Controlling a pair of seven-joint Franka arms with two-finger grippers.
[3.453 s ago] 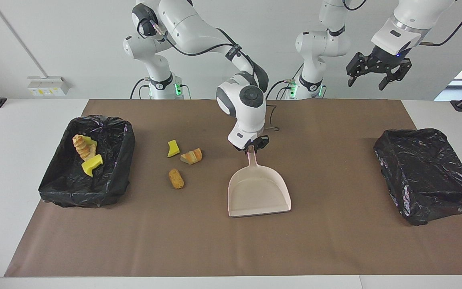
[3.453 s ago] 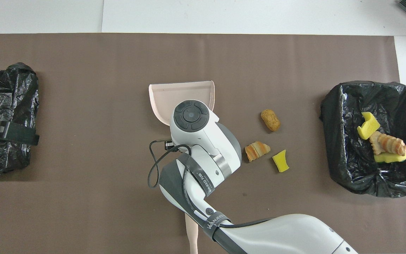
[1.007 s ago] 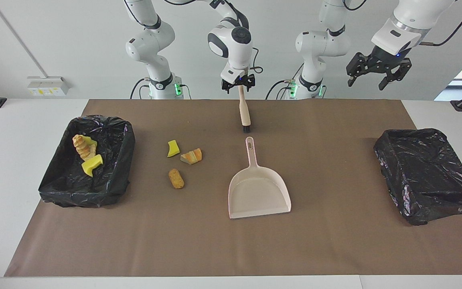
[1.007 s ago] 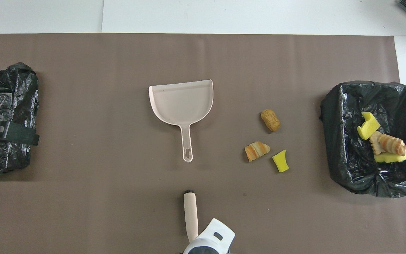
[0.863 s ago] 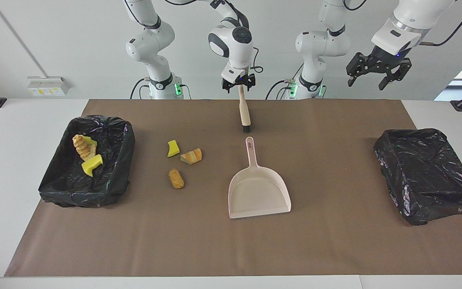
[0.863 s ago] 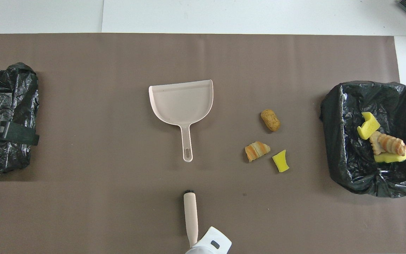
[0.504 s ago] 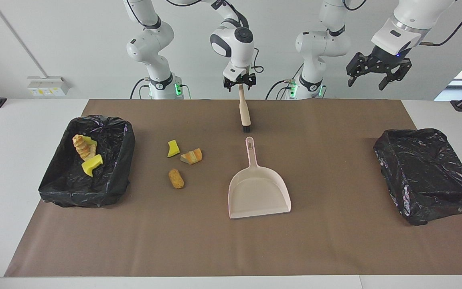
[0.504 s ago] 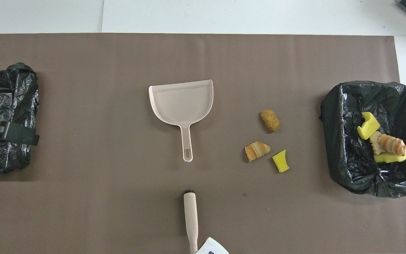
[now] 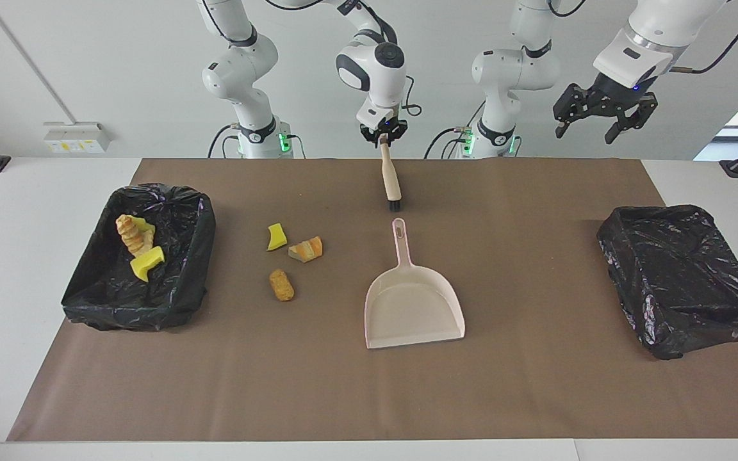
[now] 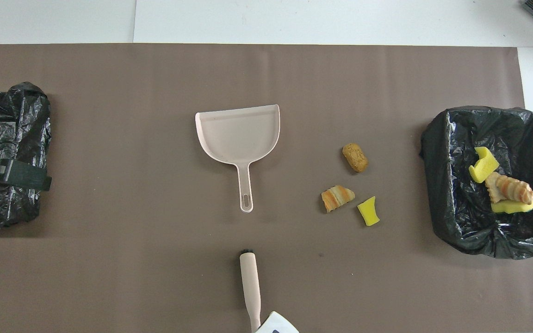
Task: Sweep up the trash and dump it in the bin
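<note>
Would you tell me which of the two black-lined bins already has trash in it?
The bin at the right arm's end: it holds yellow sponge pieces and a croissant-like piece, while the other bin shows only its black liner.

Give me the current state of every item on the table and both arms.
Right tool: shut on the brush handle.
Left tool: open, empty, waiting raised.
Dustpan: empty, flat on the mat.
Bin with trash: holds three pieces.
Other bin: no trash visible.
Loose trash: three pieces on the mat.
</note>
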